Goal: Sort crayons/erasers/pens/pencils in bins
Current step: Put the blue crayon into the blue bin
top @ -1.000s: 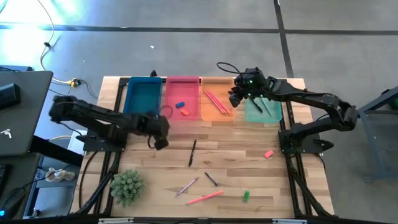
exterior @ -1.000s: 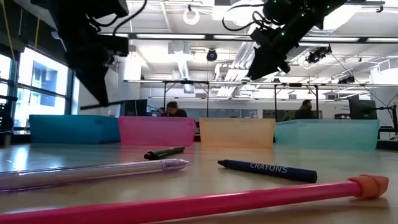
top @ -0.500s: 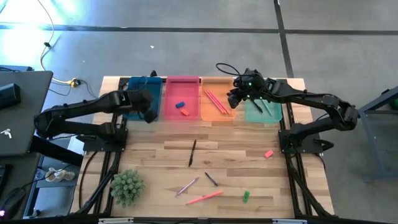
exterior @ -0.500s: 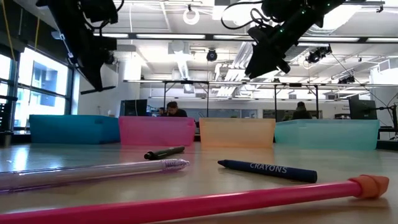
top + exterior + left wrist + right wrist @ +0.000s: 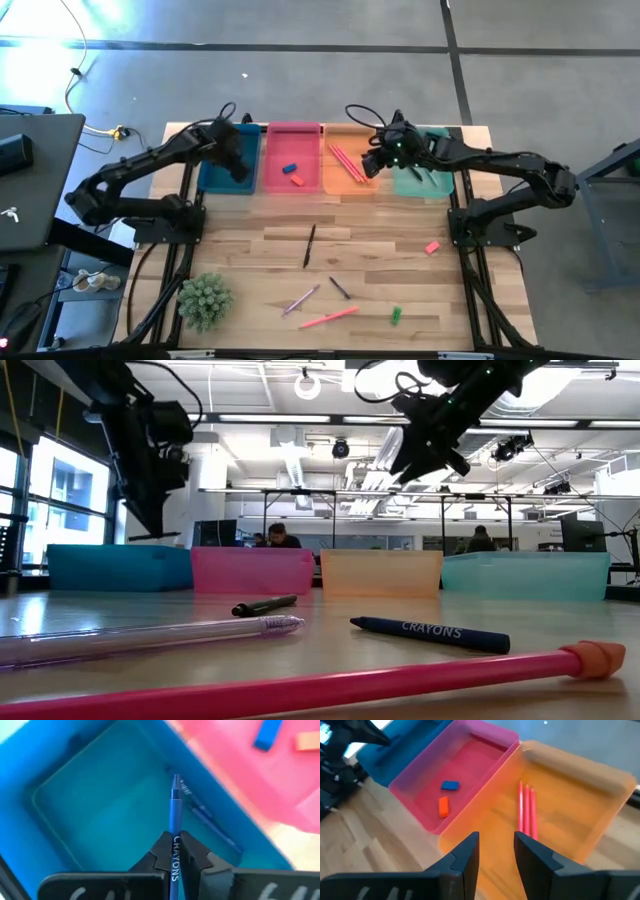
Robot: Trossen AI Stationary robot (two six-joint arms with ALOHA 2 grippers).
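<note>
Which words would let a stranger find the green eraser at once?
Start at the wooden table and go to the edge farthest from the four bins. Right of the pink pencil lies the green eraser. It is a short chunky block, whereas its neighbours are long thin sticks.

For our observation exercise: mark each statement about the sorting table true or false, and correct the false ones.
1. The left gripper holds a blue crayon over the blue bin. True.
2. The pink bin holds two erasers. True.
3. The orange bin is empty. False: pink pencils lie in it.
4. The right gripper grips a pen. False: it is open and empty.
</note>
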